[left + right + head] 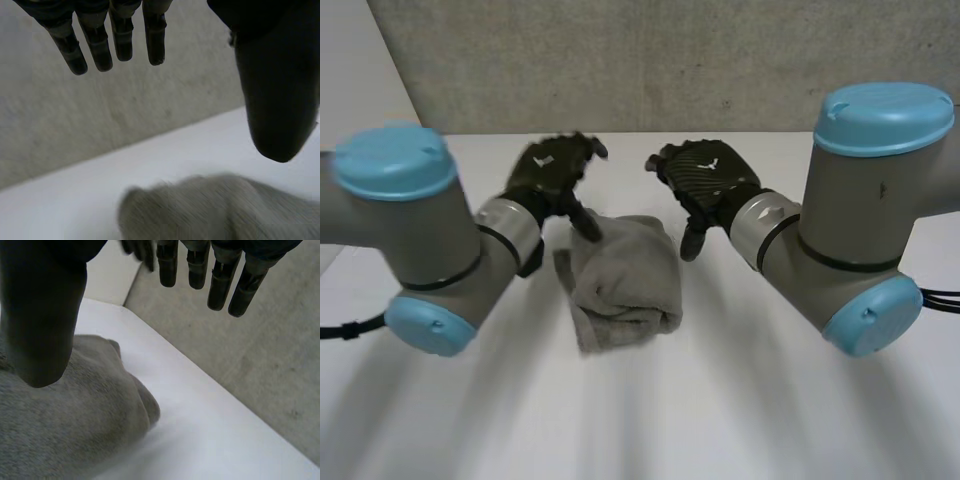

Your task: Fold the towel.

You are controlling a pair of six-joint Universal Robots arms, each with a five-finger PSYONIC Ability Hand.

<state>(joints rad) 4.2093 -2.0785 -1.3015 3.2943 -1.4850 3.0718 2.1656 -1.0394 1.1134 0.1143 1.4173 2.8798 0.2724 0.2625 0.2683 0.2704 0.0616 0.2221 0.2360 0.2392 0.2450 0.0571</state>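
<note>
A grey towel (pixel 622 280) lies folded into a thick bundle in the middle of the white table (pixel 740 400). My left hand (pixel 552 178) hovers above the towel's far left corner, fingers straight, holding nothing. My right hand (pixel 705 185) hangs above its far right corner, open too and empty. In the left wrist view my fingers (pixel 115 40) and thumb (pixel 277 100) stand spread above the towel (pixel 220 210). In the right wrist view the fingers (pixel 220 280) and thumb (pixel 42 320) are spread over the towel's rounded fold (pixel 75 410).
A grey concrete wall (pixel 650 60) rises just behind the table's far edge. Both arms' grey elbow joints (pixel 415 240) (pixel 865 230) stand at either side of the towel. Bare table lies in front of the towel.
</note>
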